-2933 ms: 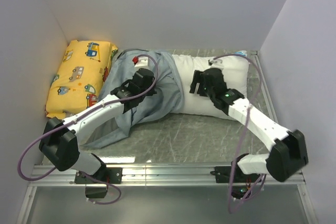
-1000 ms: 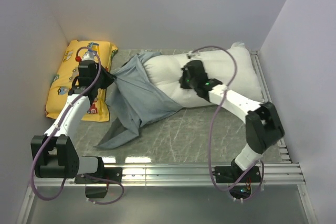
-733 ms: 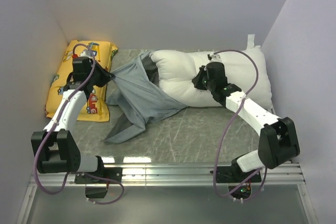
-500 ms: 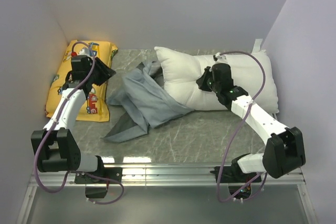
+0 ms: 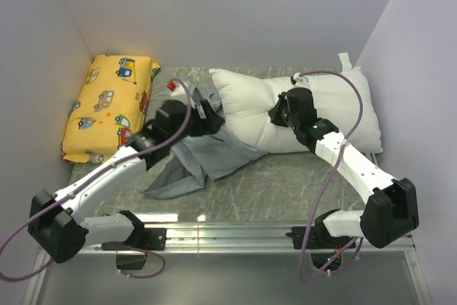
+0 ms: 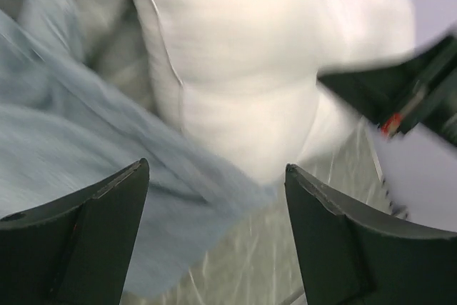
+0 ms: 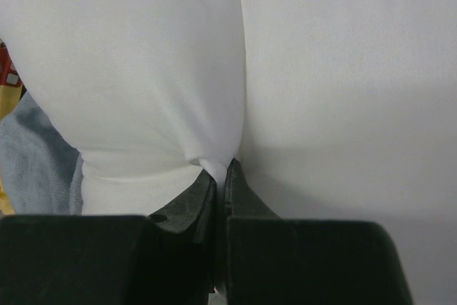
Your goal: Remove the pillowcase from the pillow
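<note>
- The left gripper (image 6: 214, 237) is being held with its fingers (image 6: 78, 237) spread wide apart, and nothing is being gripped between them.
- The pillowcase (image 5: 207, 151) is being seen as a crumpled blue-grey heap on the table (image 5: 285, 183), directly beneath the left gripper and trailing off behind it and to its left.
- The pillow (image 5: 246, 98) is being seen bare and white just ahead of the left gripper, with its nearest edge touching the pillowcase.
- The left wrist view is being blurred, so finer folds of the cloth cannot be told.
- The right gripper (image 7: 221, 176) is being pressed together on a small fold of the pillow's white cover, which is being pinched up between the fingertips.
- The rest of the pillow is being seen bulging ahead of the right gripper and to both sides of it.
- A strip of the pillowcase is being glimpsed well to the left of the right gripper, past the pillow's edge.
- A yellow cushion (image 5: 111, 105) is being seen far to the left of both grippers, apart from the pillowcase.
</note>
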Available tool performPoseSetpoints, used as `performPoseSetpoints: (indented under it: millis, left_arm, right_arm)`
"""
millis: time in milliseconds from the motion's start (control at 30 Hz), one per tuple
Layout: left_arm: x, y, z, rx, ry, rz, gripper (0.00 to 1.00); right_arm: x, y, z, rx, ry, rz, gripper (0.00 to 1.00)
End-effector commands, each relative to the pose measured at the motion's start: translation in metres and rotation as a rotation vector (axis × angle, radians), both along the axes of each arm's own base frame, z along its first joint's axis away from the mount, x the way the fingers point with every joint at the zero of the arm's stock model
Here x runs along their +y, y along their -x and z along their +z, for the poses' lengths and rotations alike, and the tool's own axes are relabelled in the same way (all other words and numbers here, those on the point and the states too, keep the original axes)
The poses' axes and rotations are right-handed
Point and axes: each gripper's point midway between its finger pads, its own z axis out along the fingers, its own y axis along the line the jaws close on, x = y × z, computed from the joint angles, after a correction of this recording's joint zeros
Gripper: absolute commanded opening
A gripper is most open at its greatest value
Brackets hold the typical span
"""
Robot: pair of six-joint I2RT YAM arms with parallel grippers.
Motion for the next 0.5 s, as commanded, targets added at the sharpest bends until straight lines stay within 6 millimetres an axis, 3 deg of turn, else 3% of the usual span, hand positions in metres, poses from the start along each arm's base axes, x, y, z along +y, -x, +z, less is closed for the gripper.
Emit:
performPoseSetpoints:
  millis: [0, 200, 300, 333, 367, 433, 467]
  left_arm:
    - [-0.017, 0.012, -0.051, 0.061, -0.059, 0.049, 0.83]
    - [-0.029, 0.029, -0.112, 0.104, -0.197, 0.042, 0.9]
    - [-0.024, 0.028, -0.133, 0.135, -0.241, 0.063, 0.81]
    - [-0.023, 0.028, -0.139, 0.146, -0.255, 0.067, 0.75]
    - [-0.021, 0.029, -0.143, 0.158, -0.261, 0.076, 0.52]
    - [-0.014, 0.03, -0.154, 0.175, -0.281, 0.106, 0.32]
    - [-0.011, 0.03, -0.157, 0.181, -0.285, 0.118, 0.14]
  right_arm:
    - [0.003, -0.017, 0.043, -0.095, -0.032, -0.055, 0.0]
    - [0.006, -0.029, 0.049, -0.095, -0.007, -0.056, 0.0]
    - [0.008, -0.03, 0.051, -0.097, -0.009, -0.053, 0.0]
    - [0.005, -0.031, 0.051, -0.099, 0.0, -0.064, 0.0]
    - [0.004, -0.032, 0.053, -0.104, 0.008, -0.068, 0.0]
    - [0.001, -0.033, 0.06, -0.113, 0.021, -0.075, 0.0]
    - [0.0, -0.034, 0.066, -0.125, 0.019, -0.081, 0.0]
